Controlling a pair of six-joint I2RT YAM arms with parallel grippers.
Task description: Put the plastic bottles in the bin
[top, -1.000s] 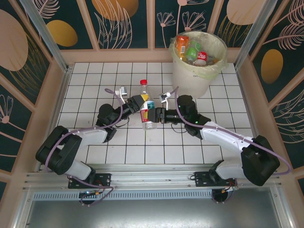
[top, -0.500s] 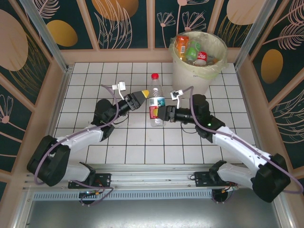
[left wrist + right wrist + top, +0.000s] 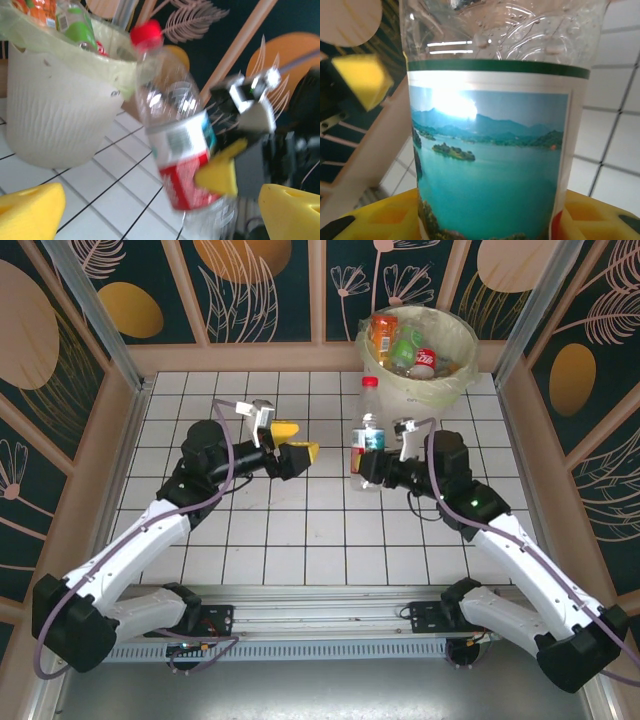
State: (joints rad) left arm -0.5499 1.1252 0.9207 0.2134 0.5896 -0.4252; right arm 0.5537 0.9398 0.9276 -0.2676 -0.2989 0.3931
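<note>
On my left side, my left gripper (image 3: 296,440) is standing wide open above the white tiled table (image 3: 250,530), and it is holding nothing (its two yellow fingertips (image 3: 285,427) are pointing to the right, toward the middle). Well apart from it, near the centre of the table, one clear plastic bottle (image 3: 366,435) is standing nearly upright, and its red cap (image 3: 369,382) is leaning a little toward the back. My right gripper (image 3: 369,474) is clamping this bottle on its lower part, where the label (image 3: 490,160) is showing a blue lake with green hills. In my right wrist view the yellow pads (image 3: 590,215) are pressing against both sides of the bottle. Its base is blurred in my left wrist view, so I cannot tell if it is touching the tiles. Further to the right and to the back, the bin (image 3: 400,410) is standing at the far edge of the table, just beside the held bottle but not touching it. A pale yellow bag (image 3: 462,368) is folding over its rim, and several other bottles (image 3: 400,345) with orange, green and red labels are lying inside it.
</note>
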